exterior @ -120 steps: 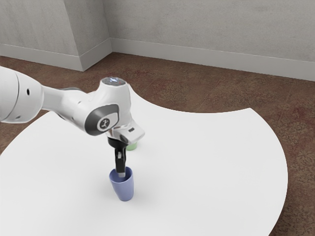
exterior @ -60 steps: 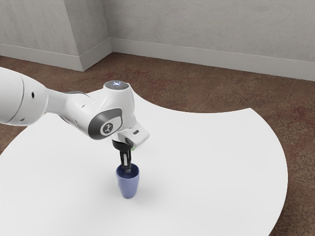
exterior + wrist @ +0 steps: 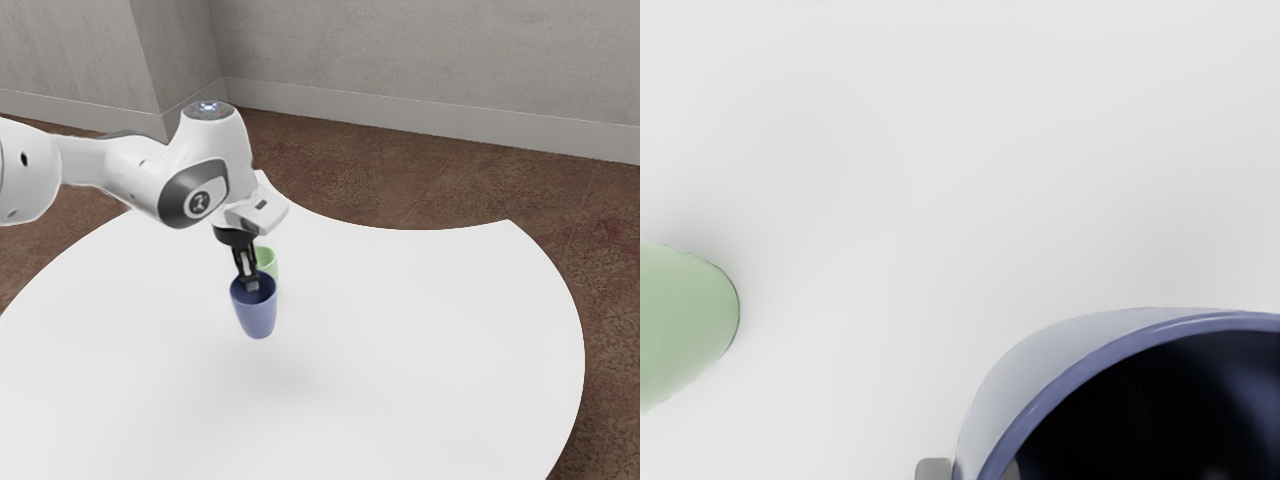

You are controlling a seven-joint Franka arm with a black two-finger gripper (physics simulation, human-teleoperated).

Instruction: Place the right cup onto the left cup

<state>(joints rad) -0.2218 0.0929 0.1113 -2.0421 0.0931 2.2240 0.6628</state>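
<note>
Exterior view: one blue cup (image 3: 256, 315) in one gripper (image 3: 249, 286), one green cup (image 3: 268, 264) behind

Two cups in all, one of each colour. Count one arm (image 3: 195, 160), white with dark trim, in from the exterior view's left, and at its end one black gripper with two fingers. In its grip, one cup only: the blue one, by one side of its wall. In the wrist view, two grey fingertips (image 3: 933, 469), one outside the rim and one inside, with the blue wall between them, so closed on that wall. Blue cup off the surface, mouth up and roughly upright, above one faint shadow (image 3: 280, 380) on one white table (image 3: 410, 330).

Beyond the blue cup in the exterior view, the one green cup, upright with its mouth up, partly hidden behind the blue cup and the gripper. In the wrist view, near the blue cup but apart from it, with bare white tabletop between the two; only part of each cup in the picture. Zero cups stacked.

Around the one table, with its scooped edge, brown mottled floor (image 3: 420, 190); behind that, grey wall (image 3: 430, 50) with a pale baseboard (image 3: 400, 118) along its foot.
</note>
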